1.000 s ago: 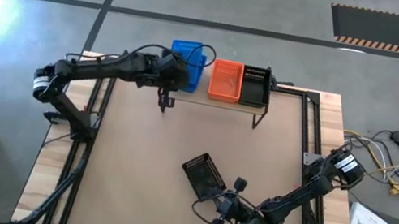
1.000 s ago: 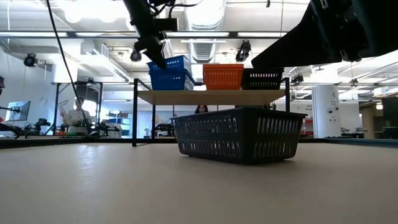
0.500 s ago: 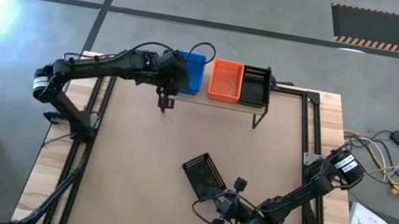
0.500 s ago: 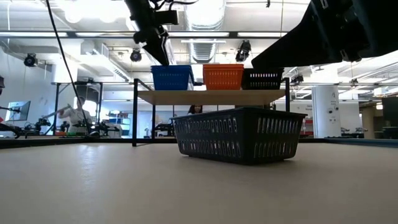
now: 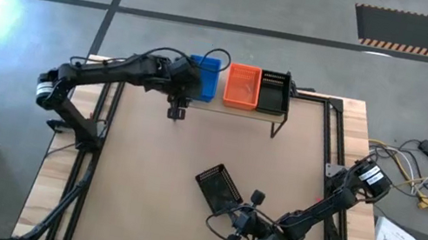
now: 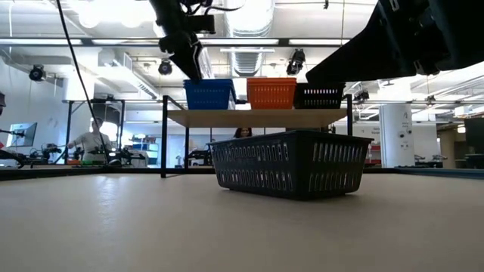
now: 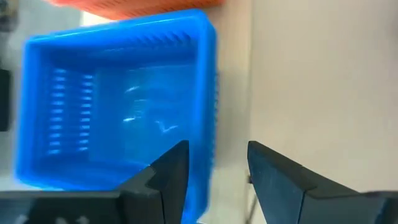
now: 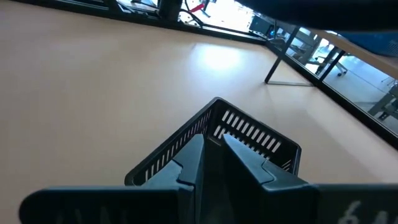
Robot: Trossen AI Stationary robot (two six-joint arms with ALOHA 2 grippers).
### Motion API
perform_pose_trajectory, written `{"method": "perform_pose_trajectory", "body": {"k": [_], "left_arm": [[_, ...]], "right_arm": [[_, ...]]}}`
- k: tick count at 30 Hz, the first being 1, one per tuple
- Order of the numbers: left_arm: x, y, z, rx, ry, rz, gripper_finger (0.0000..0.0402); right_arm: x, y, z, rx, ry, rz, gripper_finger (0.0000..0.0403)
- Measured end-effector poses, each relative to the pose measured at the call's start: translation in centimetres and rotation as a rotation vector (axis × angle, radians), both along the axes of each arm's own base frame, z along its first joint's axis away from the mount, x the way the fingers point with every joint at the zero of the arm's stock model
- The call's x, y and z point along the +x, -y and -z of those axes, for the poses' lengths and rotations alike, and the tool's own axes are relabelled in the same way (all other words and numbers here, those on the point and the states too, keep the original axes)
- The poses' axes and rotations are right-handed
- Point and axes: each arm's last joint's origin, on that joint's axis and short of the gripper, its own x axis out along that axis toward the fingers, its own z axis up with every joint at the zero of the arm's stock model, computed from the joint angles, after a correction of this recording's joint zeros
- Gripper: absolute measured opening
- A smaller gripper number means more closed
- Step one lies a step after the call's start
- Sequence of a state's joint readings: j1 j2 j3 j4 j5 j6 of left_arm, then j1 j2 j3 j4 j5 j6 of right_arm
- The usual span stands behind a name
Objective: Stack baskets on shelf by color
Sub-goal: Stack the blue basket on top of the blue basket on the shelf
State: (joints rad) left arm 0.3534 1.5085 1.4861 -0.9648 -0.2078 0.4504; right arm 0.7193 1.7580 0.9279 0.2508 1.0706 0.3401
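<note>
Low wooden-topped black-legged shelf (image 5: 234, 108) carries blue, orange, black stacks. Loose black perforated plastic basket (image 5: 219, 186) lies on the table, nearest right gripper (image 8: 211, 157), apparently clamped on its rim. Left gripper (image 7: 214, 171) open beside blue perforated basket (image 7: 118, 112).

The left claw (image 7: 214, 171) hangs with fingers spread just in front of the blue basket (image 7: 118, 106), beside an orange basket (image 7: 134, 7).
</note>
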Motion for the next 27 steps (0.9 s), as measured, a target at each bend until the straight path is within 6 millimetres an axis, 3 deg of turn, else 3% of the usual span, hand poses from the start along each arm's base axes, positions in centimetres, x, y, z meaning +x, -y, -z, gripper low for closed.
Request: {"method": "perform_pose_trajectory", "body": {"k": [11,27], "left_arm": [[-0.21,0.26,-0.53,-0.066,0.05,-0.008,0.0128],[-0.89,-0.09,-0.53,0.105,-0.051,-0.077,0.0111]], "right_arm": [[0.0,0.0,0.0,0.0,0.0,0.001,0.0048],[-0.05,-0.04,0.02,-0.016,-0.008,-0.007,0.0048]]}}
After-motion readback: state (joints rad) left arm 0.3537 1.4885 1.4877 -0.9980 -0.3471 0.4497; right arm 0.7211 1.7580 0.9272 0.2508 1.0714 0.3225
